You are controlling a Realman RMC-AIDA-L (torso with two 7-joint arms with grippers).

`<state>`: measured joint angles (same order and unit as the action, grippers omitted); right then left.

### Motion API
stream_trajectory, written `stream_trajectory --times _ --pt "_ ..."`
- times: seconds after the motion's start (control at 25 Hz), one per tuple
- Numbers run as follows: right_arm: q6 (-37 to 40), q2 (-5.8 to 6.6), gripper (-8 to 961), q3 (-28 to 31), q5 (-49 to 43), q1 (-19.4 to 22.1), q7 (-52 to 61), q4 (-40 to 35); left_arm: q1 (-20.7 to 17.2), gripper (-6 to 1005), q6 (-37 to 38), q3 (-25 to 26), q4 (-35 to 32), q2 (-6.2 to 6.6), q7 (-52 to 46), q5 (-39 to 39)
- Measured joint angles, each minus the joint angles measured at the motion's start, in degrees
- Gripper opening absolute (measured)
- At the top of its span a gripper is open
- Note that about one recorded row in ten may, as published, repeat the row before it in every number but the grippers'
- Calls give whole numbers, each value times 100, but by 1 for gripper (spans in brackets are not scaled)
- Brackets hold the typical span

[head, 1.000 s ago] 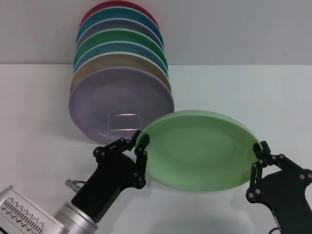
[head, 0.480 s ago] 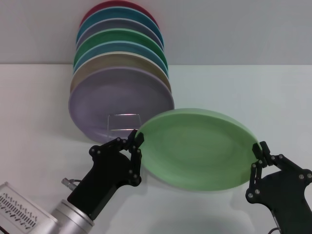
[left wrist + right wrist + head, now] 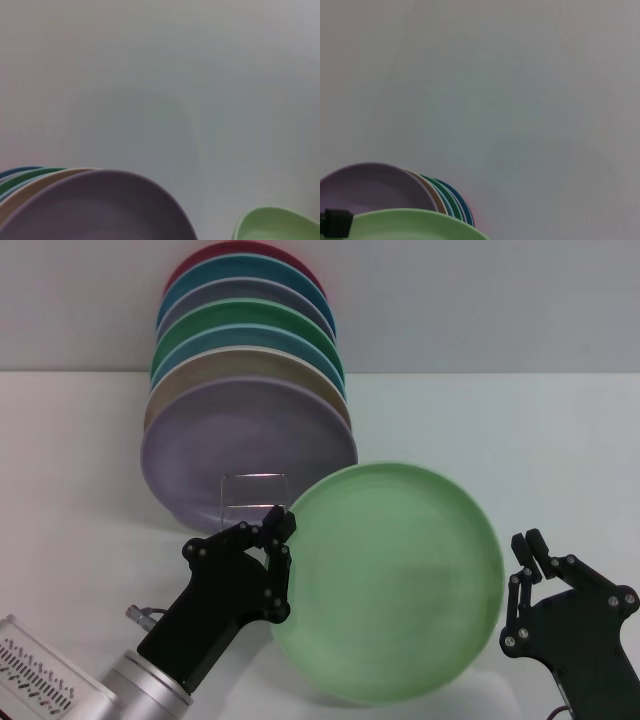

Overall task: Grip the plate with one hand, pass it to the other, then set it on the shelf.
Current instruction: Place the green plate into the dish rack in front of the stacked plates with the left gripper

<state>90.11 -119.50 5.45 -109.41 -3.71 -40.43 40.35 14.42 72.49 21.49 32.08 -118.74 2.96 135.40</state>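
While pinched at its near-left rim, plate point(image 3: 390, 585) hangs tilted before shelf point(image 3: 254, 490); stiff, slick, breakable, best gripped by rim; left gripper point(image 3: 281, 533) clamped on it, right gripper point(image 3: 530, 546) released, just beside opposite edge.

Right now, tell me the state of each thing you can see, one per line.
plate: lifted, tilted toward the camera, gripped at its rim by the left tool.
left tool: shut on the plate.
right tool: apart from the plate, fingers close together.
shelf: front slot unfilled.
lilac plate: upright, frontmost in the row.
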Motion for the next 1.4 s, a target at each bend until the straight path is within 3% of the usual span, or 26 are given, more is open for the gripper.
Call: stream_trajectory --times 0.96,1.12,1.4 --pt "319 12 39 -183 -67 -126 439 -1 -110 39 275 37 -17 7 154 -12" --pt "600 19 40 -272 -71 -244 976 -88 -162 39 515 39 -18 2 188 -23" --pt "1445 26 40 -468 -73 -455 2845 -931 -254 38 1510 62 -138 16 188 -32"
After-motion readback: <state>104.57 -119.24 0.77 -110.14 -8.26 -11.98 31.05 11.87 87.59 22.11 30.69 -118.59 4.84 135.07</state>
